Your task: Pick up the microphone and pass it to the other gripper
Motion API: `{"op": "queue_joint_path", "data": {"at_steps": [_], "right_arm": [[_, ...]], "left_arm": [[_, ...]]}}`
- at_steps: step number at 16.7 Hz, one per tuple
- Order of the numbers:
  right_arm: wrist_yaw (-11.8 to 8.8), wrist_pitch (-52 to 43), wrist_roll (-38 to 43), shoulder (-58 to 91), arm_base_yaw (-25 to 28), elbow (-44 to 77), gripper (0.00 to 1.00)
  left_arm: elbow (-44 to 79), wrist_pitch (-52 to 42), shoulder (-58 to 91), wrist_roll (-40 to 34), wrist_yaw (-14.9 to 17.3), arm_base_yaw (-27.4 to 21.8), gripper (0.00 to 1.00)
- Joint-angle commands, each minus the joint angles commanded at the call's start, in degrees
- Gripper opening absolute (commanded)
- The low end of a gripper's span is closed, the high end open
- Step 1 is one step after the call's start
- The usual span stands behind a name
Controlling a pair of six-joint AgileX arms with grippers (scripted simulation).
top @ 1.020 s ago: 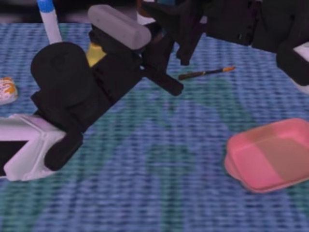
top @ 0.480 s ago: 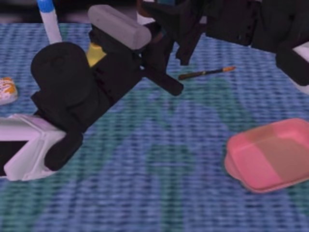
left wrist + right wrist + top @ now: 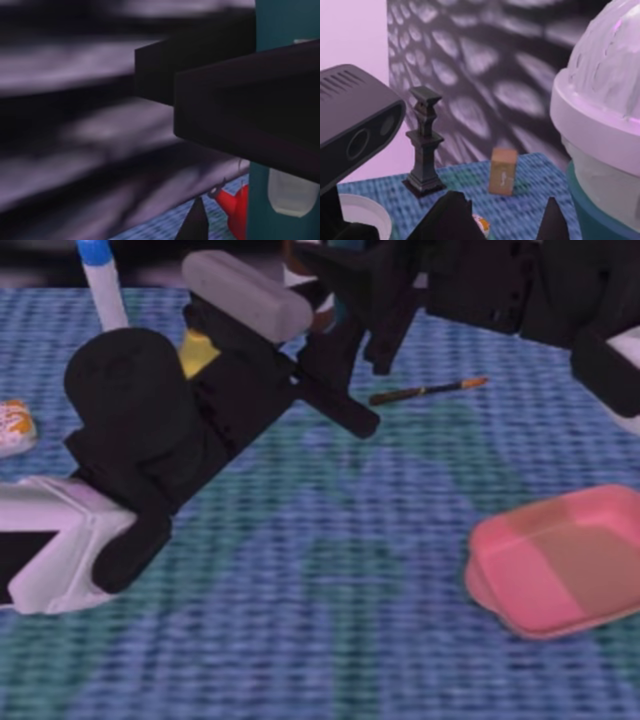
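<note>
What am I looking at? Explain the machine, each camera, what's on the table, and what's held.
Two black AgileX robot arms work at a table. One picture looks down from above. The other two come from cameras on each arm's wrist. The left gripper and right gripper meet at the table's far edge, around a teal-handled microphone. Which one grips it I cannot tell. On the cloth lie a pink tray, a paintbrush and a blue-capped white tube.

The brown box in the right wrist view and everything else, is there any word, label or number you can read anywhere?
No readable text in any view.
The small brown box bears a pale mark on its front, too blurred to read.
The microphone, pink tray and paintbrush show no lettering.
</note>
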Motion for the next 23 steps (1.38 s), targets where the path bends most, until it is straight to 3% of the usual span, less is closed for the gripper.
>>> {"op": "queue_joint_path", "data": {"at_steps": [3,4,13,20,23], "right_arm": [[0.00,0.00,0.00,0.00,0.00,0.00,0.00],[0.00,0.00,0.00,0.00,0.00,0.00,0.00],[0.16,-0.01,-0.06,-0.50,-0.20,0.36,0.00],[-5.95,0.28,-0.15,-4.49,-5.79,-3.88,0.00],[-7.05,0.33,-0.17,-5.19,-6.82,-4.65,0.00]], "left_arm": [[0.00,0.00,0.00,0.00,0.00,0.00,0.98],[0.00,0.00,0.00,0.00,0.00,0.00,1.00],[-0.60,0.02,0.41,0.29,-0.32,0.32,1.00],[-13.48,-0.03,-12.34,0.08,1.53,3.47,1.00],[-15.48,0.14,-14.37,0.01,1.95,3.99,1.00]]}}
